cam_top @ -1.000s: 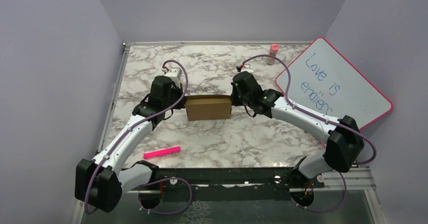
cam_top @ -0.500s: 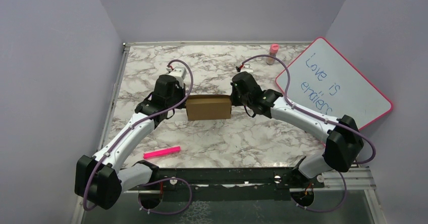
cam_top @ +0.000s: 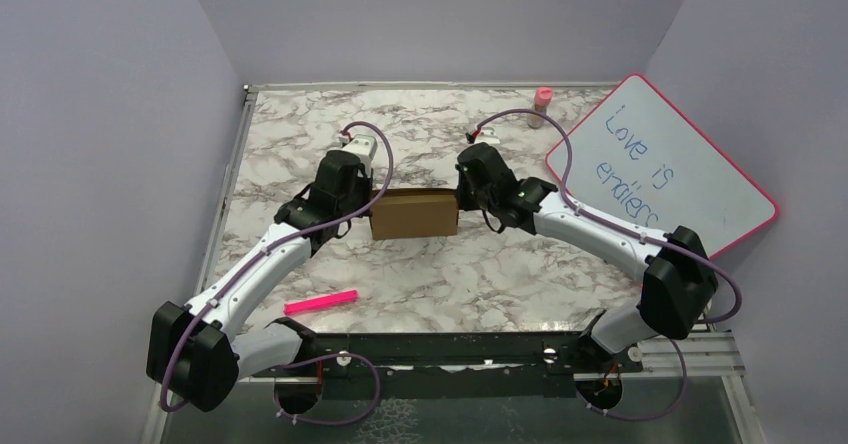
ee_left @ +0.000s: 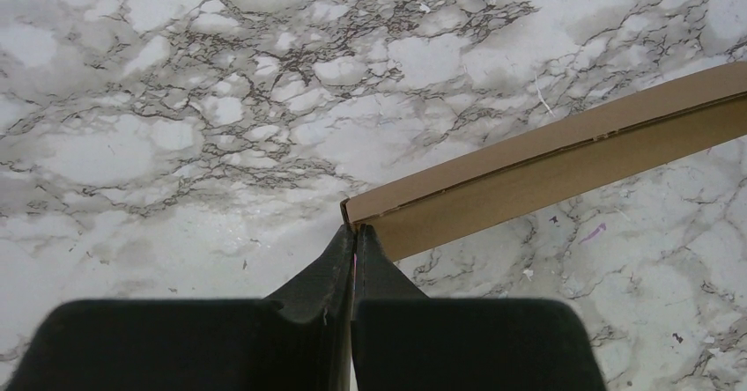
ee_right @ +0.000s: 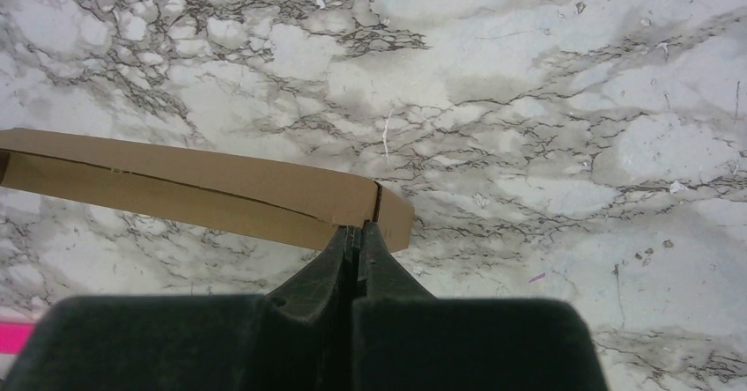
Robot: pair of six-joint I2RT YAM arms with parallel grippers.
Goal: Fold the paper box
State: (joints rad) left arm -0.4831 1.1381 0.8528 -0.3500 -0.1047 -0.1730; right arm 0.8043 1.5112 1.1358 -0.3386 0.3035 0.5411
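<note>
The paper box (cam_top: 414, 213) is plain brown, the table (cam_top: 450, 274) grey-veined white marble, the stick (cam_top: 321, 302) pink.

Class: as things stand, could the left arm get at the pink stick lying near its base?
Probably yes: the pink stick lies uncovered beside the left arm, nothing over it; its shut fingers, at the paper box's end, must pull back.
</note>
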